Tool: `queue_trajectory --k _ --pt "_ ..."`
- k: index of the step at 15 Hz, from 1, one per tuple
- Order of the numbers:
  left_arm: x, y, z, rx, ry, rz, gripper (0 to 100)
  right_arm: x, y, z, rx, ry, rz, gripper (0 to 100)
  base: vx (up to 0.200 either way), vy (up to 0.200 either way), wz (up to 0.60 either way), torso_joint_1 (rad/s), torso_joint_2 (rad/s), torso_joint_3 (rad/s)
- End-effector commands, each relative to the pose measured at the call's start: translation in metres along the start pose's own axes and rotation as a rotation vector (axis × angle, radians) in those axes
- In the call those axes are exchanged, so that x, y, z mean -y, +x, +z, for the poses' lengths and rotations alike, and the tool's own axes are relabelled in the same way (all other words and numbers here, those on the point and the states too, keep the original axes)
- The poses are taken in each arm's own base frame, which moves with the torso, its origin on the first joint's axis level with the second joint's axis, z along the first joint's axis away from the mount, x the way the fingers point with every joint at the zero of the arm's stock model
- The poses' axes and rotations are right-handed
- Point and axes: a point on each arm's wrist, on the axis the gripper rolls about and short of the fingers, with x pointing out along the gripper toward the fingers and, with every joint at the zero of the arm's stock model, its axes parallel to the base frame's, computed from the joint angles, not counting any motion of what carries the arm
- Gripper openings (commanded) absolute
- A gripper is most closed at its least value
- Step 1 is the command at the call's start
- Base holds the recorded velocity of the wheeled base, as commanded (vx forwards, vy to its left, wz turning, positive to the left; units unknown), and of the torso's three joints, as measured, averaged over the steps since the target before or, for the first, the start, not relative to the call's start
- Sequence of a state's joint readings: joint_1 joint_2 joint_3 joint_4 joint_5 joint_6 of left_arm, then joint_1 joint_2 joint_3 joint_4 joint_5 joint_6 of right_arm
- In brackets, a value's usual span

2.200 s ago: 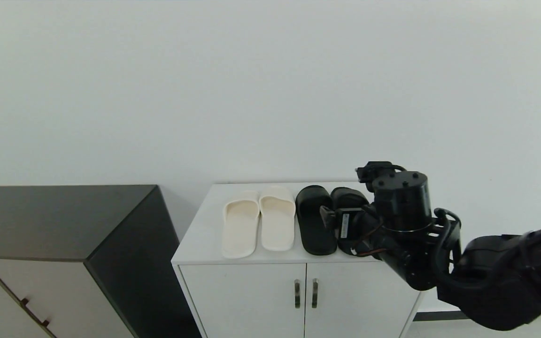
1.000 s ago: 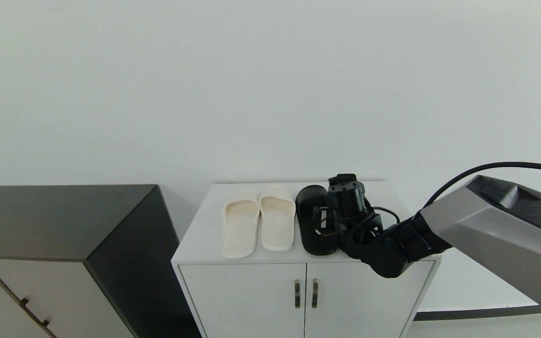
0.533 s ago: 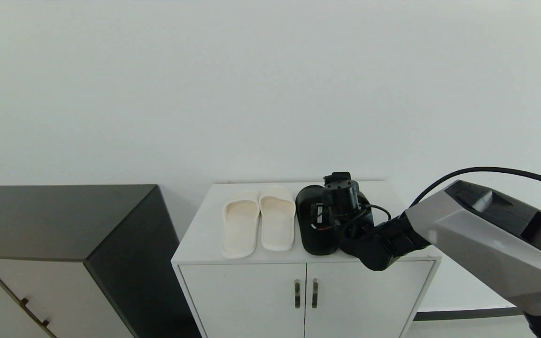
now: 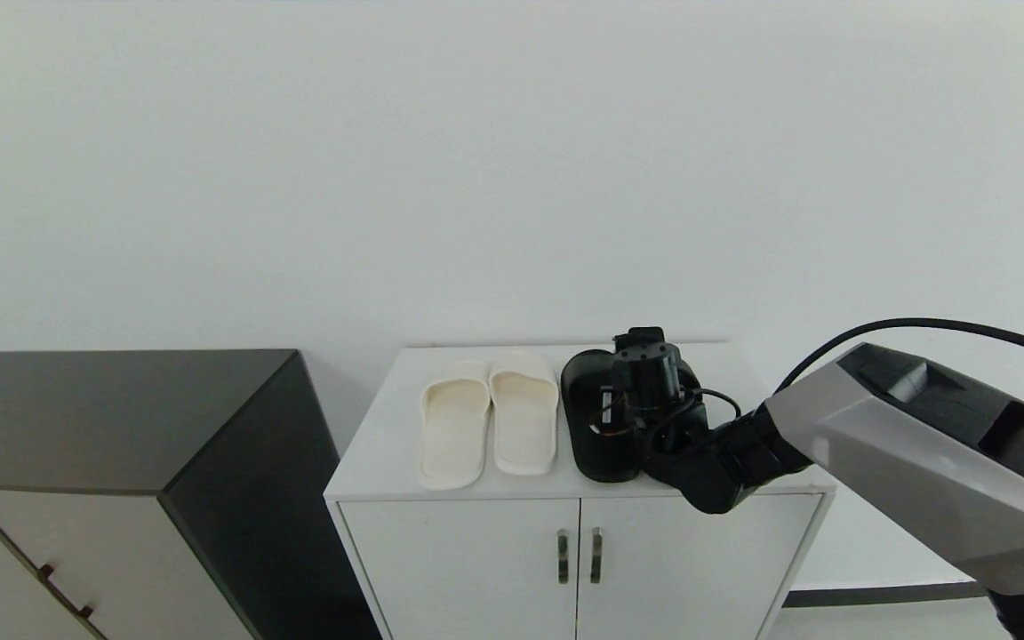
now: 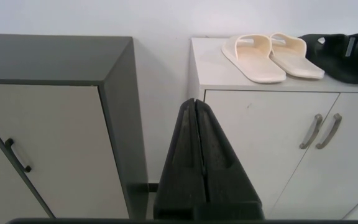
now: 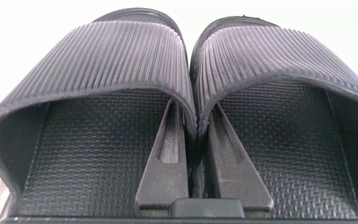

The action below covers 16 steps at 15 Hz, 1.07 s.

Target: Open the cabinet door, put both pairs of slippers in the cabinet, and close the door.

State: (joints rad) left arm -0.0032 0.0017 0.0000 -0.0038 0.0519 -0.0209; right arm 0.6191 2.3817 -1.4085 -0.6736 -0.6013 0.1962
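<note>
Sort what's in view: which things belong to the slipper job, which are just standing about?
Job: white cabinet, doors shut; cream slippers and black slippers on top; right gripper, one finger inside each black slipper; left gripper, shut.
Standing about: dark cabinet on the left.

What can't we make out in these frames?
Cabinet interior: head and left wrist views, shut doors hide it.
Black slippers: head view, right arm covers nearly all of the rightmost one.
Their heels: right wrist view, cut off at the picture edge.
Dark cabinet lower part: head view, cut off at the edge.
</note>
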Motion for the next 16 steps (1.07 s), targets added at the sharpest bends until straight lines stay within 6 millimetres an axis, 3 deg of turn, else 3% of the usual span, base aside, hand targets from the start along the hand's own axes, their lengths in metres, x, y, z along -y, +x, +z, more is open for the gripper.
queue_trajectory --k 1,4,8,12,14,16 --pt "0.0 0.0 0.0 0.001 -0.001 0.002 0 0.006 -0.022 0.025 0.033 0.012 0.011 0 0.0 0.0 0.0 0.0 0.0 0.0" --pt "0.0 0.0 0.0 0.001 -0.004 0.002 0 0.014 -0.058 0.044 0.042 -0.003 0.046 0 0.0 0.0 0.0 0.0 0.0 0.0" --pt "0.0 0.0 0.0 0.001 -0.002 0.0 0 0.037 -0.136 0.049 -0.003 -0.052 0.179 0 0.0 0.0 0.0 0.0 0.0 0.0" --pt "0.0 0.0 0.0 0.001 -0.004 0.0 0 0.059 -0.209 0.047 -0.05 -0.082 0.494 0 0.0 0.0 0.0 0.0 0.0 0.0" --pt "0.0 0.0 0.0 0.001 -0.004 0.0 0 0.059 -0.232 0.045 -0.042 -0.113 0.574 0 0.0 0.0 0.0 0.0 0.0 0.0" --pt "0.0 0.0 0.0 0.001 -0.004 0.0 0 0.06 -0.241 0.037 -0.053 -0.162 0.599 0 0.0 0.0 0.0 0.0 0.0 0.0"
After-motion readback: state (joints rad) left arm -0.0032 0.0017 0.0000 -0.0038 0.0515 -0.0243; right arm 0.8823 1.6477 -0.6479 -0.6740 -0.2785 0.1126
